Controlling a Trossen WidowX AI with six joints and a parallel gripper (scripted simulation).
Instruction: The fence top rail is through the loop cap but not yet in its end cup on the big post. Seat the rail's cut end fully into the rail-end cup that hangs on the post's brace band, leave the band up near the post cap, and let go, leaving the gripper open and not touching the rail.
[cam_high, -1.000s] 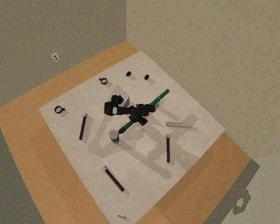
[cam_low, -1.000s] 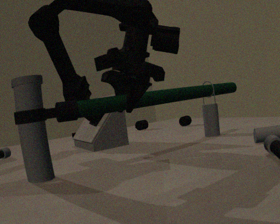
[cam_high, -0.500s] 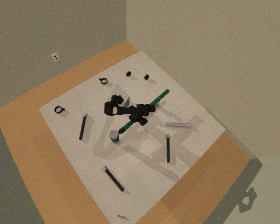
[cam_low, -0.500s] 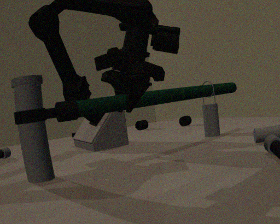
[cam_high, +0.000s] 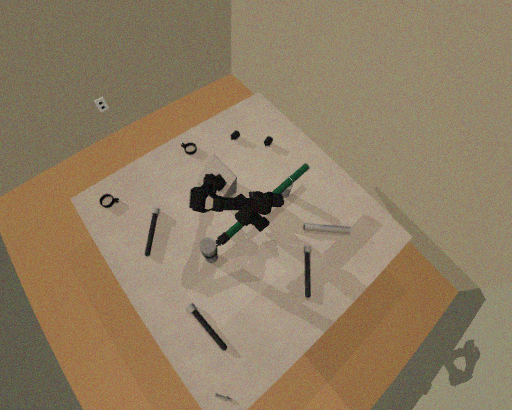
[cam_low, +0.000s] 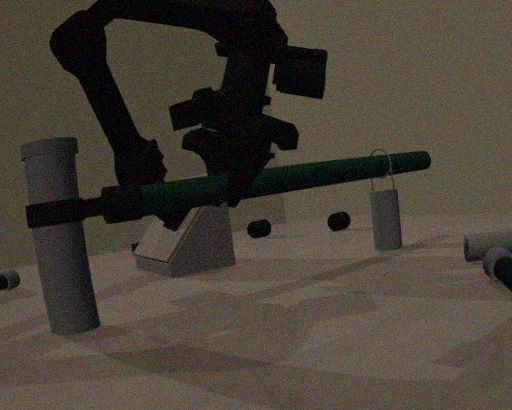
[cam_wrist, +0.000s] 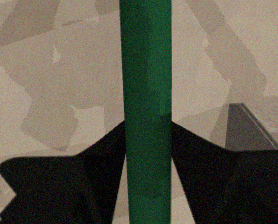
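The green rail (cam_high: 234, 230) (cam_low: 315, 173) (cam_wrist: 147, 75) runs from the black rail-end cup (cam_high: 222, 239) (cam_low: 121, 204) to beyond the wire loop (cam_low: 391, 170) on the small post (cam_low: 386, 220). Its near end meets the cup's mouth; how deep it sits inside is hidden. The cup hangs on the black brace band (cam_low: 54, 212) around the big post (cam_high: 209, 247) (cam_low: 62, 280), in its upper part, a little below the post cap (cam_low: 49, 147). My gripper (cam_low: 234, 192) (cam_wrist: 146, 124) is shut on the rail, between cup and loop, with a finger on each side.
A grey wedge-shaped block (cam_low: 215, 240) stands behind the rail. Dark rods (cam_high: 152, 232) (cam_high: 307, 272) (cam_high: 209, 329), a grey tube (cam_high: 327, 229), two black rings (cam_high: 107, 201) (cam_high: 190, 148) and two small black caps (cam_high: 235, 135) (cam_high: 268, 141) lie around.
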